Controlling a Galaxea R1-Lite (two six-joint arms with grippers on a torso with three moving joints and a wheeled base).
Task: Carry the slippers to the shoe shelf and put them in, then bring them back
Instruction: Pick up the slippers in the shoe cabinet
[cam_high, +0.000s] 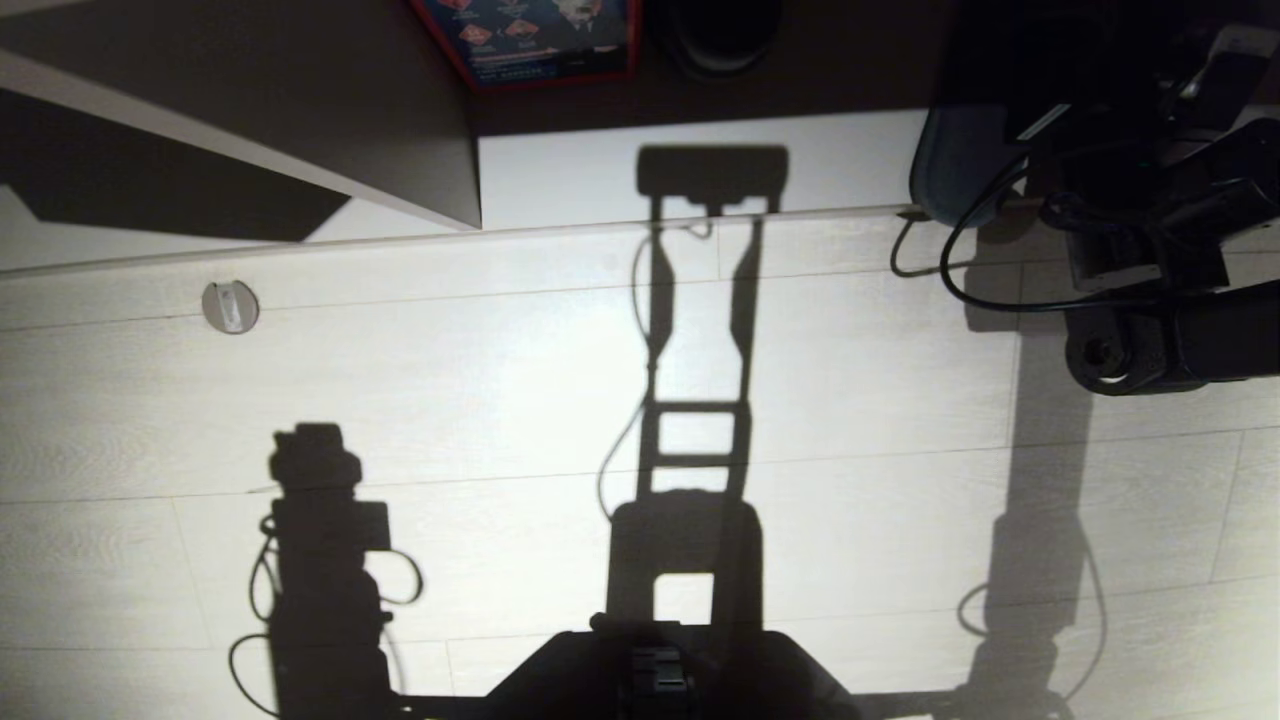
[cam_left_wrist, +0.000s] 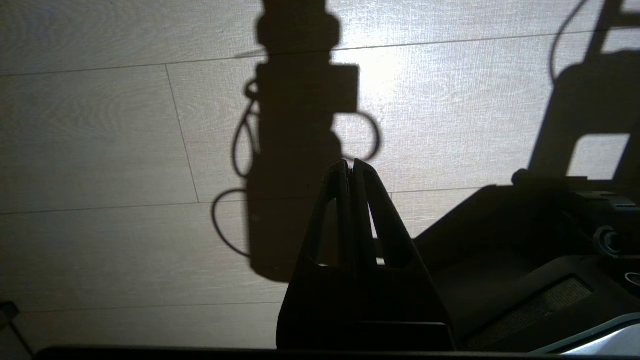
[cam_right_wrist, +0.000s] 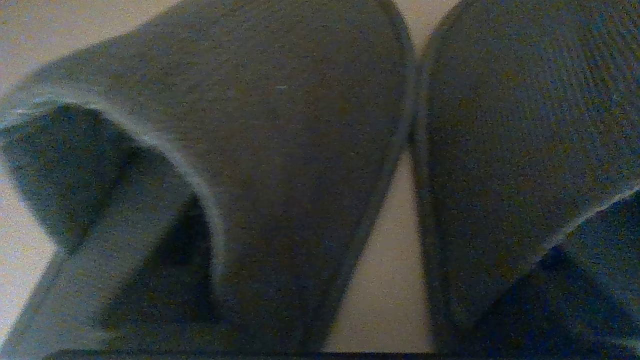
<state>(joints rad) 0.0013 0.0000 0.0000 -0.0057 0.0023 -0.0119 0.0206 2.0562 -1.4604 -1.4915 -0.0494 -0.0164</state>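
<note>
Most of the head view is pale wood-plank floor (cam_high: 850, 380), crossed by the robot's own hard shadows. Along its far edge runs a lighter base board (cam_high: 600, 180) with a dark grey angled panel (cam_high: 300, 110) rising over it on the left, and a red-edged printed box (cam_high: 540, 35) sits in the dark recess behind. On the right a blue-grey cushion (cam_high: 940, 170) shows beside the right arm (cam_high: 1170, 330), a black mass of links and looping cable reaching toward that upper right corner; the arm's hand is barely visible from the head. A small round metal disc (cam_high: 230, 306) lies in the floor on the left.

Seen from the right wrist, the slippers (cam_right_wrist: 310, 150) fill nearly the whole picture: two dark charcoal fabric toes lie side by side, touching near their rounded ends with a wedge of pale surface between them lower down. The opening of one slipper shows at one edge, its rim catching light. No finger of the right hand shows there, so I cannot tell whether it is spread or pinching anything.

The left hand (cam_left_wrist: 352, 167) hangs over bare floor beside the robot's dark base (cam_left_wrist: 525, 280), its two fingers pressed together at the tips and holding nothing.
</note>
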